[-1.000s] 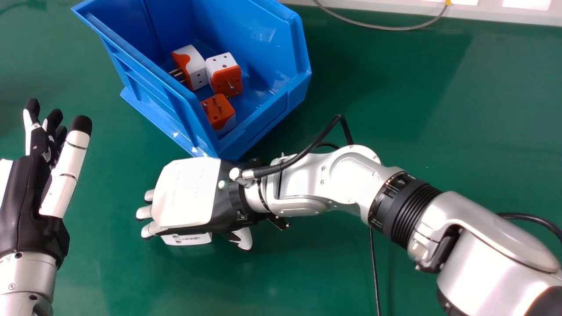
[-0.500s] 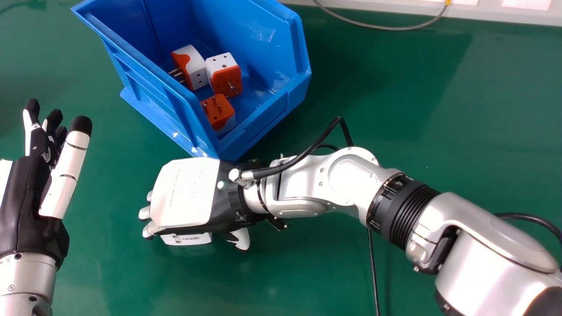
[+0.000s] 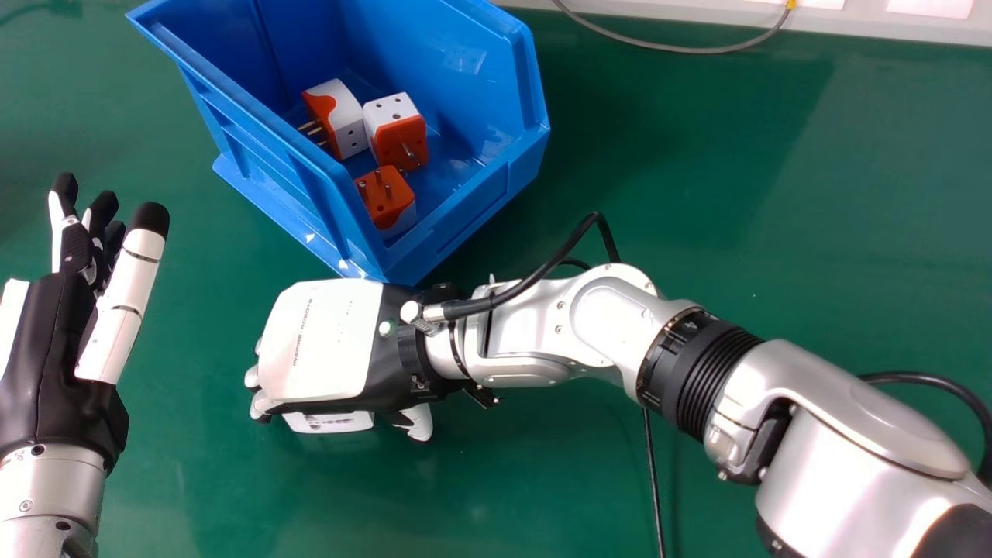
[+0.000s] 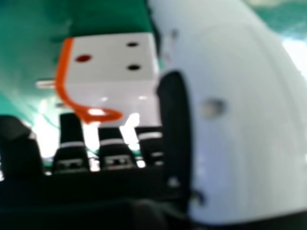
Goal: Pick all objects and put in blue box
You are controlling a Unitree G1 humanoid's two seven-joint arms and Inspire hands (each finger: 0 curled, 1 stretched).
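My right hand is palm down on the green table in front of the blue box, its fingers bent down round a white adapter whose edge shows beneath it. In the right hand view the white and orange adapter lies between the fingers of my right hand and its thumb; whether the thumb presses on it cannot be told. Inside the box are three more orange and white adapters. My left hand is open at the left, holding nothing.
The box's near corner is right beside the back of my right hand. A black cable runs down past the right forearm. A grey cable curves along the far edge of the green table.
The right hand's fingers are still bent down and its thumb has come closer to the adapter. The right arm has shifted slightly left, and the left hand slightly right.
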